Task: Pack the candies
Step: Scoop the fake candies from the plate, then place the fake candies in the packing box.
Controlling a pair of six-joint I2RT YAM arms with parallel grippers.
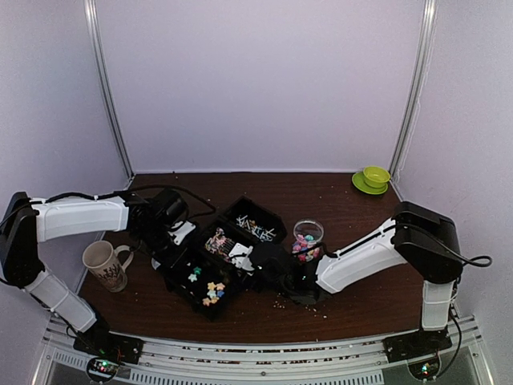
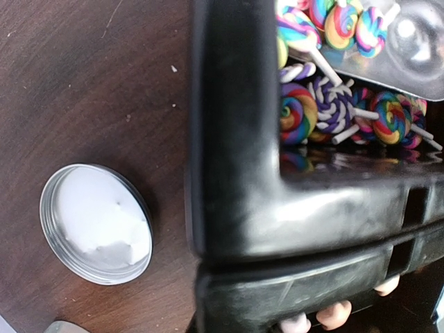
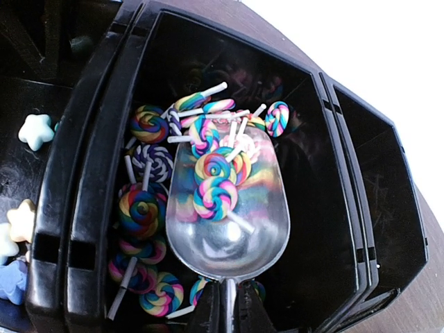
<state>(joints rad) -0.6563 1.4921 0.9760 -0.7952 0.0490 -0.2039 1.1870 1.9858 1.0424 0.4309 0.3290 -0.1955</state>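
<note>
Here, candies' [image 3: 215,198] sticks in scoop [image 3: 260,232] point variously.

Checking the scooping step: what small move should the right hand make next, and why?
Probably lift the scoop level, straight up out of the middle compartment of the tray: it already carries a few swirl lollipops, and the right hand grips its handle.
</note>
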